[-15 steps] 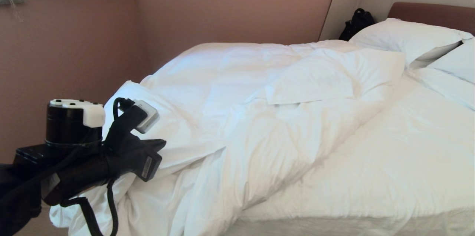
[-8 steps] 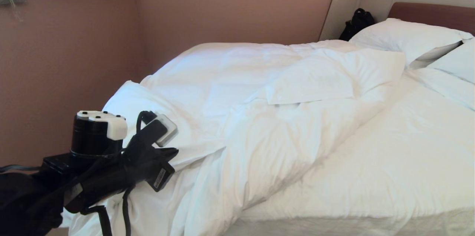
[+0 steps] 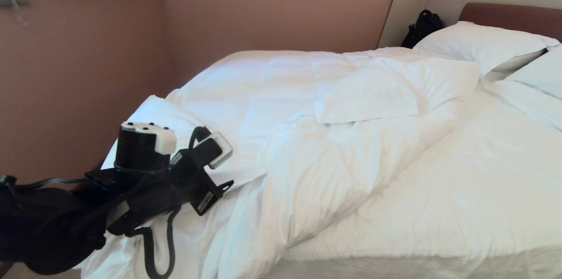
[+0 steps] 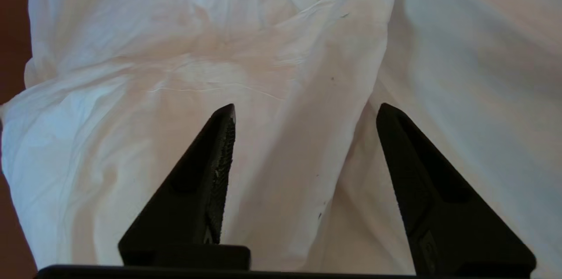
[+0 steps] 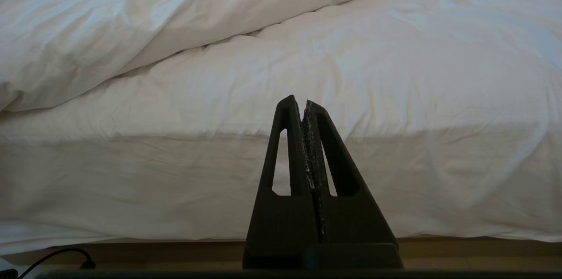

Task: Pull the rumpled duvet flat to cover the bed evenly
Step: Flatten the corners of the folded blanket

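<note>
Where the left arm reaches in at the near left corner of the bed, the left tool hangs over a hanging fold of the thick, puffy white cotton duvet, its two black wedge-shaped fingers spread well apart (released, with nothing pinched between them). White cloth fills the gap between the fingers and lies just beyond their tips; whether the tips touch it cannot be told.

Duvet: rumpled and bunched on the side of the bed nearest the left tool, piled against the pink-brown wall and spilling over the near left corner below that tool. One flat flap is folded back on top of the heap, farther from the tool, toward the pillows.

Bed: wide and low, its white sheeted mattress bare on the half away from the left tool, with a brown padded headboard in a beige surround.

Right tool: black, fingers pressed together with nothing between them, held level in front of the mattress side, apart from it (seen only by its own wrist camera).

Also present, far from both tools at the head of the bed: plump white pillows; a black bag resting against the beige surround just beside them.
</note>
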Robot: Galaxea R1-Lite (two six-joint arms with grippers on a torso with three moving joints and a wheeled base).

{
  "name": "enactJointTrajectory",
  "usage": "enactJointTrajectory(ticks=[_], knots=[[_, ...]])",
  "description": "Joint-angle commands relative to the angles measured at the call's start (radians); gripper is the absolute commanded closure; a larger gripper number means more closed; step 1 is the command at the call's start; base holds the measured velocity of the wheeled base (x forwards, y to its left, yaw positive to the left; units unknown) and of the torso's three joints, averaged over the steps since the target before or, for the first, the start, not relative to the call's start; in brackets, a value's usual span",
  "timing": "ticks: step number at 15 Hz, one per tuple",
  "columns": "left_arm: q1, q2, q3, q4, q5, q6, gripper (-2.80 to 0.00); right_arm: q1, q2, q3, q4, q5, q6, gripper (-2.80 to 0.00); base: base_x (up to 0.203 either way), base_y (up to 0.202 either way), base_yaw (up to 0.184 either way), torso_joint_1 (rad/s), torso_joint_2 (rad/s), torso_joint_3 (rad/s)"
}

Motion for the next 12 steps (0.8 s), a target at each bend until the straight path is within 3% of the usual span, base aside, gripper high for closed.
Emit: enactJointTrajectory(ticks=[1, 5, 10, 12], knots=[[-0.061, 0.046, -0.006, -0.003, 0.043, 0.02, -2.8, 0.0, 0.0, 0.0, -0.001, 0.0, 0.0, 0.0, 0.0, 0.0, 0.0, 0.0, 0.0, 0.0], [-0.076, 0.141, -0.02, -0.005, 0.15, 0.05, -2.8, 0.0, 0.001, 0.0, -0.001, 0.0, 0.0, 0.0, 0.0, 0.0, 0.0, 0.0, 0.0, 0.0], [-0.08, 0.171, -0.031, -0.014, 0.169, 0.053, -2.8, 0.0, 0.001, 0.0, -0.001, 0.0, 0.0, 0.0, 0.0, 0.0, 0.0, 0.0, 0.0, 0.0], [-0.063, 0.235, -0.052, -0.072, 0.196, 0.054, -2.8, 0.0, 0.001, 0.0, -0.001, 0.0, 0.0, 0.0, 0.0, 0.0, 0.0, 0.0, 0.0, 0.0]])
